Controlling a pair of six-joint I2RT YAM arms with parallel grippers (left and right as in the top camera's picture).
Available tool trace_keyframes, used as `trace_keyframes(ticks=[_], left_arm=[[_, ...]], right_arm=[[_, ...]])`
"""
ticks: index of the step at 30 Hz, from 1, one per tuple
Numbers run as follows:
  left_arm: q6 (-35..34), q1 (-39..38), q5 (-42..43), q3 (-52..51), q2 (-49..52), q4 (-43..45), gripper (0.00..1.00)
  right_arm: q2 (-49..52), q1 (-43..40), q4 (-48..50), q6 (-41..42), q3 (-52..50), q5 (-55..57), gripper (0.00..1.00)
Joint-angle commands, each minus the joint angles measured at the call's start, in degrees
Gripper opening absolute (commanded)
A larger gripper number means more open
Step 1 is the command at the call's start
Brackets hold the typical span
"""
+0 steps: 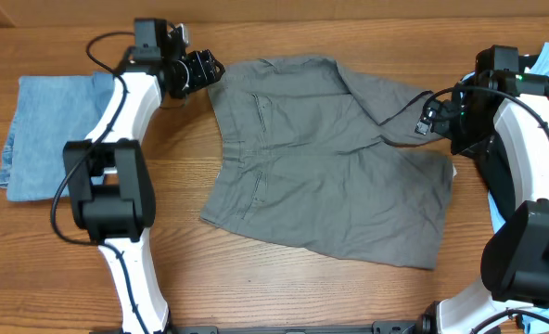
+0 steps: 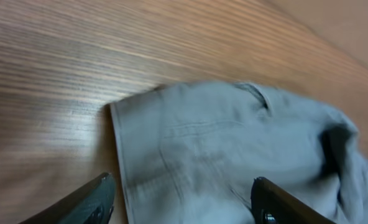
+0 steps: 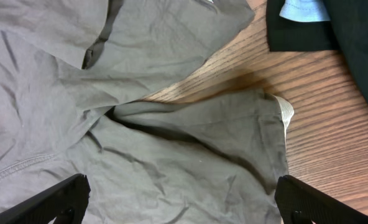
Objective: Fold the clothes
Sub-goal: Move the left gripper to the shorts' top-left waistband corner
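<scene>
Mia: Where are the grey shorts?

Tom: They lie flat in the middle of the bench. The waist points to the left edge. The two legs point to the right edge.

Mia: And the left hand?

Tom: From above, it sits at the far corner of the waist. That view does not show how wide it is. The left wrist view does: its two fingers are apart, with the corner of the shorts under them. It holds nothing.

Mia: Does it touch the cloth?

Tom: I cannot tell.

Mia: What about the right hand?

Tom: It is over the far leg of the shorts. In the right wrist view its fingers are wide apart, and it holds nothing.

Mia: Does that view show more?

Tom: Yes. You can see the crinkles and a bare bit of wood between the two legs. One leg's hem is turned up, so its pale inside shows. Past the legs lies a black garment, with a light blue cloth right by it. From above, the right arm hides most of the black one.

Mia: And what does only the overhead view show?

Tom: A folded denim-blue garment by the left edge of the bench, well apart from the shorts.
</scene>
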Motion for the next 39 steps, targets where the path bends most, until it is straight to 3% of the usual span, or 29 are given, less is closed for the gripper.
trace_keyframes(ticks=[1,8,9,12,16,17,18,19,23,26,27,28,32,34,39], left_arm=[[-11.50,-0.09,2.05,1.05,4.76,7.02,0.68],[-11.47,-1.90,-4.13,1.05,6.47,9.29,0.68],[-11.47,-2.25,-4.50,1.05,6.47,9.42,0.64],[-11.47,-3.28,-5.68,1.05,6.47,10.14,0.33],[-11.47,-4.87,-9.11,1.05,6.99,10.14,0.29],[-11.45,-5.03,-9.92,1.05,7.06,10.36,0.25],[-11.34,-5.16,-10.51,1.05,7.06,10.86,0.14],[-10.34,-5.20,-10.54,1.05,7.06,12.92,0.04],[1.22,-5.20,-8.15,1.14,6.99,23.39,0.04],[10.38,-5.29,-9.01,1.81,6.99,25.77,0.04],[13.57,-5.27,-9.35,1.84,6.99,26.84,0.05],[16.24,-5.33,-9.51,1.84,6.99,27.78,0.16],[19.04,-5.53,-8.76,2.36,6.93,28.28,0.65],[19.19,-5.42,-7.06,3.08,6.47,27.30,1.00],[18.53,-5.03,-6.93,4.31,-1.92,11.78,1.00]], right_arm=[[0.04,-0.26,0.11,-0.22,1.22,-0.35,1.00],[0.04,-0.26,0.11,-0.22,1.22,-0.35,1.00],[0.04,-0.26,0.11,-0.22,1.22,-0.35,1.00],[0.04,-0.26,0.11,-0.22,1.22,-0.35,1.00],[0.04,-0.26,0.11,-0.24,1.22,-0.35,1.00],[0.04,-0.26,0.13,-0.22,1.22,-0.35,1.00],[0.04,-0.26,0.11,-0.22,1.22,-0.33,1.00],[0.04,-0.26,0.11,-0.24,1.22,-0.33,1.00],[0.04,-0.26,0.11,-0.22,1.22,-0.35,1.00],[0.04,-0.26,0.11,-0.22,1.22,-0.35,1.00],[0.04,-0.26,0.11,-0.24,1.22,-0.35,1.00],[0.04,-0.26,0.11,-0.24,1.22,-0.35,1.00],[0.04,-0.26,0.11,-0.24,1.22,-0.35,1.00],[0.04,-0.26,0.11,-0.22,1.22,-0.35,1.00],[0.04,-0.26,0.13,-0.22,1.22,-0.35,1.00]])
